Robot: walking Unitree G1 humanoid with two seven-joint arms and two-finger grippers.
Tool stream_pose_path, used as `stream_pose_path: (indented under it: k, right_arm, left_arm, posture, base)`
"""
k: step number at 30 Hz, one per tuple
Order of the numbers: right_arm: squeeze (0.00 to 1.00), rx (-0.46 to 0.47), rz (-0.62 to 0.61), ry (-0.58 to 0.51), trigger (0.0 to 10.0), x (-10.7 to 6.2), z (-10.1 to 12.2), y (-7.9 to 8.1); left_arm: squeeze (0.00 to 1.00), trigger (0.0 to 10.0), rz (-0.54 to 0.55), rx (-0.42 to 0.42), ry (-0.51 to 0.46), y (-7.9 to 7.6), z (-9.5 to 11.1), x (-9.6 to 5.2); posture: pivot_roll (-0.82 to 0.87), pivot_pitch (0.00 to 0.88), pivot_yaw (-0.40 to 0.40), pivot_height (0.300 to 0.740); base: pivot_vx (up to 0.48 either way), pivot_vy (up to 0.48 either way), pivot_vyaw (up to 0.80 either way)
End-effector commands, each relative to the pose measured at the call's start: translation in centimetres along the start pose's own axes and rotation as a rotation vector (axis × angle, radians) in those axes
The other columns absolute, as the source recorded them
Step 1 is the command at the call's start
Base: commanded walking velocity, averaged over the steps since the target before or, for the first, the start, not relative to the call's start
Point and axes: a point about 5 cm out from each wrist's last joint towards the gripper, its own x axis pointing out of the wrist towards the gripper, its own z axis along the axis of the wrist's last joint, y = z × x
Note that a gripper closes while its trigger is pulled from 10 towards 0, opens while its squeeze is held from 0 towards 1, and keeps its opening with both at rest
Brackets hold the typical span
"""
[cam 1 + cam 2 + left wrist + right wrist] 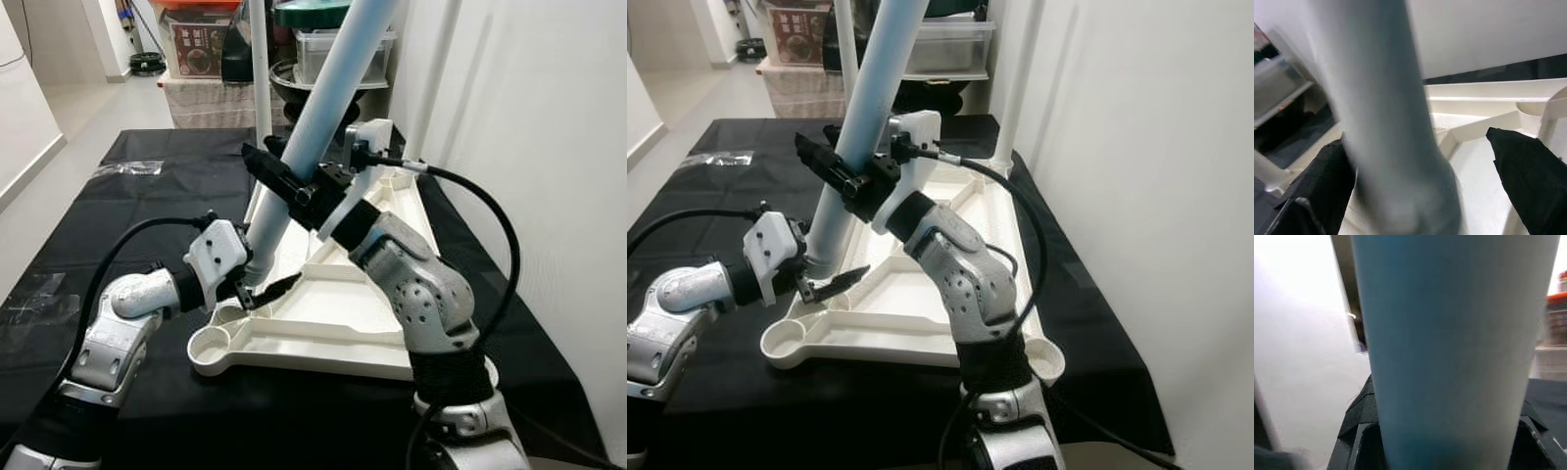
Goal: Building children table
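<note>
- A plastic bag (pixel 127 168) lies flat at the far left of the black cloth (pixel 98 225).
- The left gripper (pixel 257 292) sits low at the foot of the leg (pixel 313 127); its fingers (pixel 1327 181) stand apart on either side of the leg, and whether they press on it I cannot tell.
- The pale blue leg leans, its lower end in the air above the tabletop (pixel 333 313) near the round corner socket (pixel 211 343), its upper end running out of view at the top.
- The cream tabletop lies upside down on the cloth, ribs up, close to the wall (pixel 549 147).
- Two white legs (pixel 260 69) already stand upright at its far end.
- The right gripper (pixel 294 181) is clamped on the blue leg about midway up, black fingers (pixel 1359 426) on both sides.
- Storage boxes (pixel 333 49) stand behind the table.
</note>
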Motion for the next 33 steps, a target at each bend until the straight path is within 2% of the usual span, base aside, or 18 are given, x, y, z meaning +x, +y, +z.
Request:
stream_pose_path:
  k: [1, 6, 7, 9, 10, 12, 14, 16, 18, 19, 20, 21, 22, 25, 27, 30, 32, 33]
  right_arm:
    - [0.00, -0.159, -0.168, -0.007, 0.0, -0.8, 1.6, -3.5]
    - [0.00, -0.249, -0.258, 0.020, 0.0, -1.3, 2.2, -5.2]
    - [0.00, -0.338, -0.449, 0.080, 0.0, -2.2, 2.5, -7.7]
    - [0.00, -0.338, -0.449, 0.080, 0.0, -2.2, 2.5, -7.7]
    - [0.00, -0.362, -0.530, 0.103, 0.0, -2.5, 2.7, -8.6]
    - [0.00, -0.422, -0.612, 0.137, 0.0, -3.1, 2.7, -9.5]
    - [0.00, -0.461, -0.681, 0.178, 0.0, -3.8, 2.4, -10.2]
    - [0.00, -0.461, -0.681, 0.178, 0.0, -3.8, 2.4, -10.2]
    - [0.00, -0.436, -0.681, 0.172, 0.0, -4.2, 2.1, -10.4]
    - [0.00, -0.436, -0.681, 0.172, 0.0, -4.2, 2.1, -10.4]
    - [0.00, -0.423, -0.669, 0.159, 3.1, -4.3, 2.1, -10.4]
    - [0.00, -0.423, -0.669, 0.159, 3.1, -4.3, 2.1, -10.4]
    - [0.00, -0.408, -0.650, 0.147, 10.0, -4.5, 2.3, -10.5]
    - [0.00, -0.389, -0.588, 0.131, 10.0, -6.0, 3.4, -11.0]
    - [0.00, -0.389, -0.588, 0.131, 10.0, -6.0, 3.4, -11.0]
    - [0.00, -0.421, -0.586, 0.149, 10.0, -9.4, 5.1, -12.7]
    - [0.00, -0.421, -0.586, 0.149, 10.0, -9.4, 5.1, -12.7]
    - [0.00, -0.451, -0.607, 0.172, 10.0, -10.5, 5.3, -13.3]
  left_arm:
    - [0.00, 10.0, 0.125, 0.086, -0.029, 1.2, 1.2, -0.5]
    - [0.00, 10.0, 0.248, 0.111, -0.066, 2.2, 1.9, -1.1]
    - [0.00, 10.0, 0.391, 0.093, -0.096, 3.1, 2.2, -1.8]
    - [0.00, 10.0, 0.391, 0.093, -0.096, 3.1, 2.2, -1.8]
    - [0.00, 10.0, 0.437, 0.078, -0.102, 3.3, 2.2, -2.1]
    - [0.00, 10.0, 0.456, 0.043, -0.073, 2.5, 1.4, -2.3]
    - [0.00, 10.0, 0.446, -0.047, -0.032, -0.1, -0.1, -2.4]
    - [0.00, 10.0, 0.446, -0.047, -0.032, -0.1, -0.1, -2.4]
    - [0.00, 10.0, 0.459, -0.157, -0.020, -2.6, -1.0, -2.1]
    - [0.00, 10.0, 0.459, -0.157, -0.020, -2.6, -1.0, -2.1]
    - [0.00, 10.0, 0.467, -0.196, -0.014, -3.4, -1.2, -2.0]
    - [0.00, 10.0, 0.467, -0.196, -0.014, -3.4, -1.2, -2.0]
    - [0.00, 10.0, 0.479, -0.241, -0.010, -4.1, -1.5, -1.9]
    - [0.00, 10.0, 0.486, -0.294, 0.024, -5.5, -2.3, -1.8]
    - [0.00, 10.0, 0.486, -0.294, 0.024, -5.5, -2.3, -1.8]
    - [0.00, 10.0, 0.507, -0.321, 0.041, -5.9, -2.9, -2.0]
    - [0.00, 10.0, 0.507, -0.321, 0.041, -5.9, -2.9, -2.0]
    - [0.00, 10.0, 0.509, -0.317, 0.049, -6.0, -3.1, -2.0]
  posture:
    - [0.03, 0.000, -0.052, 0.740]
    - [0.03, 0.000, -0.054, 0.740]
    - [0.03, 0.000, -0.055, 0.740]
    - [0.03, 0.000, -0.055, 0.740]
    - [0.03, 0.000, -0.055, 0.740]
    - [0.03, 0.000, -0.055, 0.740]
    - [0.04, 0.000, -0.060, 0.740]
    - [0.04, 0.000, -0.060, 0.740]
    - [0.04, 0.000, -0.060, 0.740]
    - [0.04, 0.000, -0.060, 0.740]
    - [0.04, 0.000, -0.061, 0.740]
    - [0.04, 0.000, -0.061, 0.740]
    - [0.04, 0.000, -0.061, 0.740]
    - [0.03, 0.000, -0.058, 0.740]
    - [0.03, 0.000, -0.058, 0.740]
    - [0.01, 0.000, -0.054, 0.740]
    - [0.01, 0.000, -0.054, 0.740]
    - [0.01, 0.000, -0.051, 0.740]
  base:
    - [0.000, 0.000, 0.00]
    - [0.000, 0.000, 0.00]
    - [0.000, 0.000, 0.00]
    - [0.000, 0.000, 0.00]
    - [0.000, 0.000, 0.00]
    - [0.000, 0.000, 0.00]
    - [0.000, 0.000, 0.00]
    - [0.000, 0.000, 0.00]
    - [0.000, 0.000, 0.00]
    - [0.000, 0.000, 0.00]
    - [0.000, 0.000, 0.00]
    - [0.000, 0.000, 0.00]
    - [0.000, 0.000, 0.00]
    - [0.000, 0.000, 0.00]
    - [0.000, 0.000, 0.00]
    - [0.000, 0.000, 0.00]
    - [0.000, 0.000, 0.00]
    - [0.000, 0.000, 0.00]
